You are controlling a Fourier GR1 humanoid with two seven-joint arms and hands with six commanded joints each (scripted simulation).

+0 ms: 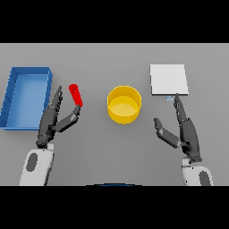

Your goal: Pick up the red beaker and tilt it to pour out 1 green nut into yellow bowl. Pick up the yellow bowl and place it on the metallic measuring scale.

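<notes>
Reaching in from the table's (112, 152) left side, the left hand (53, 118) has straight fingers and thumb tip right at the red beaker (76, 95), not yet wrapped round it. The beaker, slim, upright, probably light and rigid, wants a mid-body grasp. Yellow bowl (124, 104) sits centre; metallic measuring scale (168, 80) toward the far right. Right hand (183, 129) rests relaxed, holding nothing. Blue tray (13, 96) hugs the left edge.
</notes>
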